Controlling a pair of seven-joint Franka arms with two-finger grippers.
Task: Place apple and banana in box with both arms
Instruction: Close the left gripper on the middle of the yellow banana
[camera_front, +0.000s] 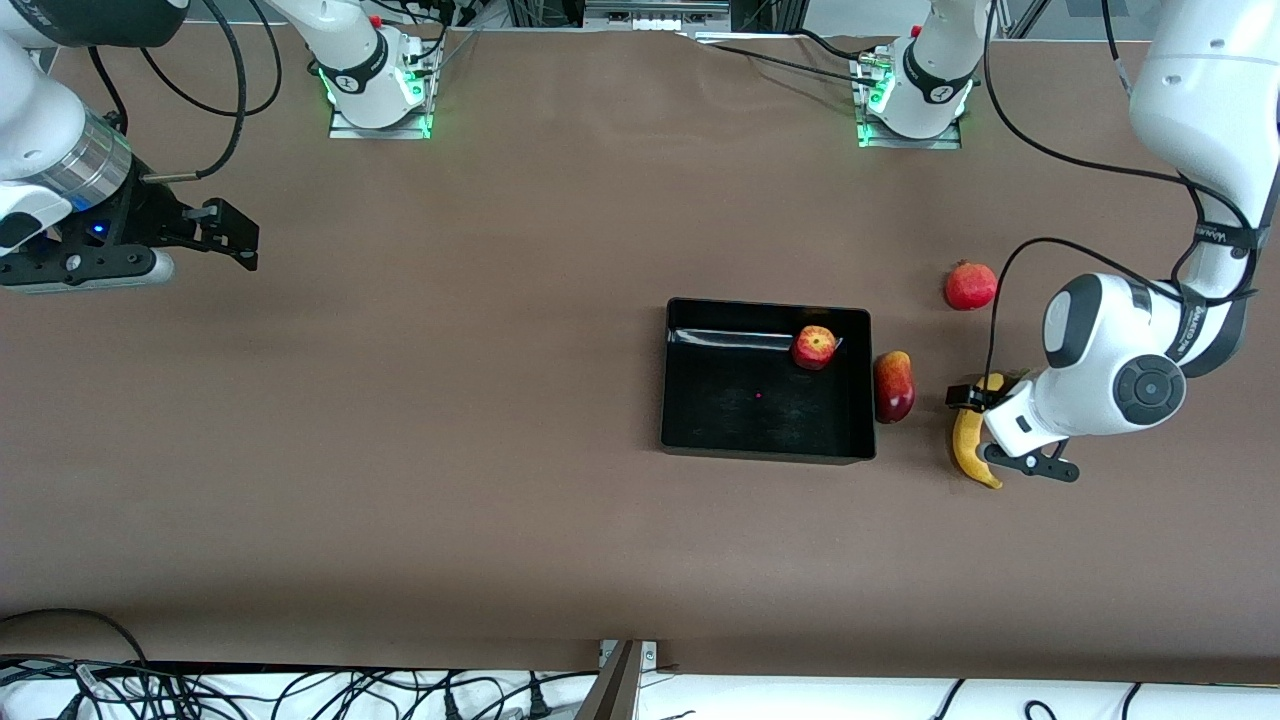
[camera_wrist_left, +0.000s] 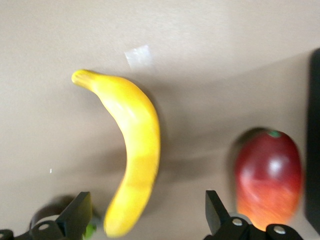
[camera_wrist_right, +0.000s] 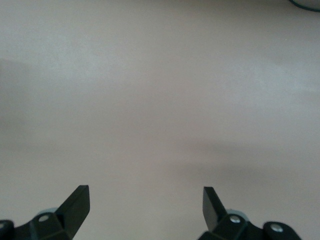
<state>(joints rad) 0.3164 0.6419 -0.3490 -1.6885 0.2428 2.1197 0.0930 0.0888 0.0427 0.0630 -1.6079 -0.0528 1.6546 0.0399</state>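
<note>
Left gripper (camera_front: 985, 428) is hovering low over the banana (camera_front: 968, 446), fingers (camera_wrist_left: 77, 212) spread wide on either side of it, nothing pinched. Banana is lying on the table (camera_front: 400, 420) toward the left arm's end, near the dark-red mango-like fruit (camera_front: 893, 386), which is sitting just beside the box (camera_front: 680, 440). Apple (camera_front: 814, 347) is sitting inside the box in a corner. Pomegranate (camera_front: 969, 285) is lying farther from the front camera than the banana. Right gripper (camera_front: 235, 240) is waiting over bare table at the right arm's end, fingers spread, holding nothing.
</note>
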